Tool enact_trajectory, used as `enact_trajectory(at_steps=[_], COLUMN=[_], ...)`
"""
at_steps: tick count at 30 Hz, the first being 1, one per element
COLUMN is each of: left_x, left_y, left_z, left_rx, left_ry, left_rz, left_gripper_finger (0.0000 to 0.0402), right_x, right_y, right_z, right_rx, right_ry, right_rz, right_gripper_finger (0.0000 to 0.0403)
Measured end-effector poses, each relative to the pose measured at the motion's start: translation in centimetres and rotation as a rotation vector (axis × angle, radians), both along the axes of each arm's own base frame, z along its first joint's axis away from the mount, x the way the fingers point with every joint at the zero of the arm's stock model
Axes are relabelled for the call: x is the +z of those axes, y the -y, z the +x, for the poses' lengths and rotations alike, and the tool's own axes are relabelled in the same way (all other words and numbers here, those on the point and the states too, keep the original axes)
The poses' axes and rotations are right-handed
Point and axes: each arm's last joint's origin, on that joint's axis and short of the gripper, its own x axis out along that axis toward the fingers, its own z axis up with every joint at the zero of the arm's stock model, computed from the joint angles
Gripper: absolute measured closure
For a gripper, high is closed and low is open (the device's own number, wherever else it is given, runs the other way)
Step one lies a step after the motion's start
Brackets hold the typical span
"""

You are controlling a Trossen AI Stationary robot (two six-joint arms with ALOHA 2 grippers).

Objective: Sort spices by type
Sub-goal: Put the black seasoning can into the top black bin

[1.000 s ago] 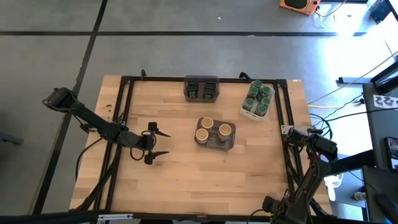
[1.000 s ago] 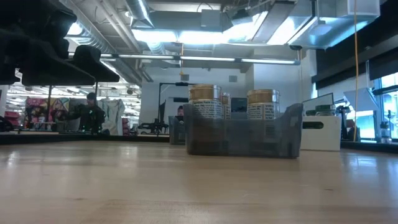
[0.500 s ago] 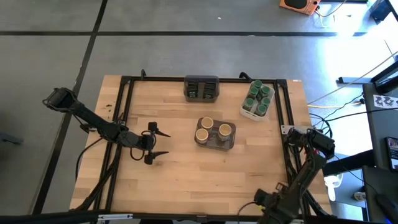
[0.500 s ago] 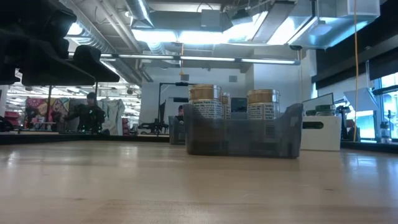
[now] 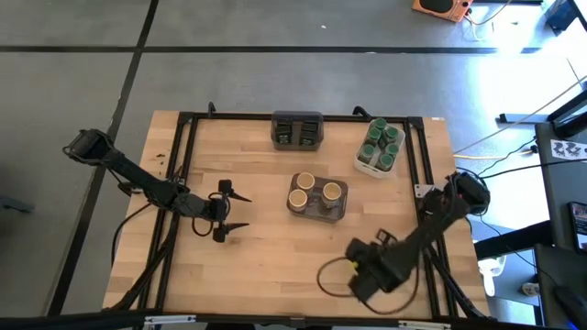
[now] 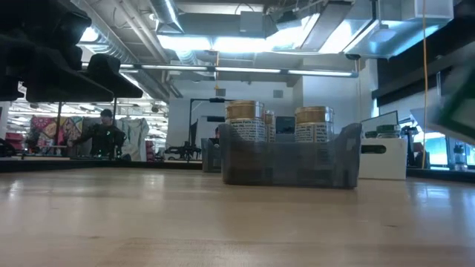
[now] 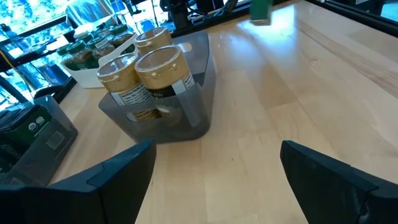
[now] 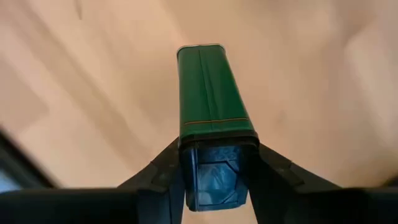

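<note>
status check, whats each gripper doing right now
Right gripper shut on a green tin, over the table's near right. Left gripper open, empty, hovering left of the grey bin of tan-lidded jars. Nothing in the way.

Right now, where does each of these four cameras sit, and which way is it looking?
High view: overhead, looking straight down on the table and both arms.
Low view: at tabletop height, looking level across at the grey bin.
Left wrist view: on the left arm, past the open left hand toward the tan-lidded jars.
Right wrist view: on the right arm; the right hand grips a green tin.
Shared: high, low and left wrist views show those jars.
</note>
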Motion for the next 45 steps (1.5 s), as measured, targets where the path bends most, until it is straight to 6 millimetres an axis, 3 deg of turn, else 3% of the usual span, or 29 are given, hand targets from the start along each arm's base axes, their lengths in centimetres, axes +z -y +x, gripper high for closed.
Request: enact_trajectory(at_steps=[10,19,24,35,45], left_x=[-0.1,0.0,0.0,-0.1,-0.2], left_y=[0.0,0.0,0.0,0.0,0.0], left_z=[0.0,0.0,0.0,0.0,-0.1], left_rx=[0.000,0.001,0.001,0.002,0.001], left_ry=[-0.005,-0.004,-0.004,-0.005,-0.019], left_rz=[0.001,-0.002,-0.002,-0.004,0.004], left_gripper_finger=[0.0059,0.0059,0.0059,0.0059,0.0059], right_x=[2.2,8.6,10.3,10.5,8.4], right_y=[5.8,9.7,12.9,20.9,27.0], right_z=[3.7,6.6,8.1,12.3,14.3], right_rx=[0.129,0.220,0.248,0.352,0.369], right_ry=[0.084,0.248,0.288,0.335,0.259], right_rz=[-0.132,-0.307,-0.396,-0.514,-0.543], right_gripper_finger=[0.0271,0.0271,0.0271,0.0271,0.0271])
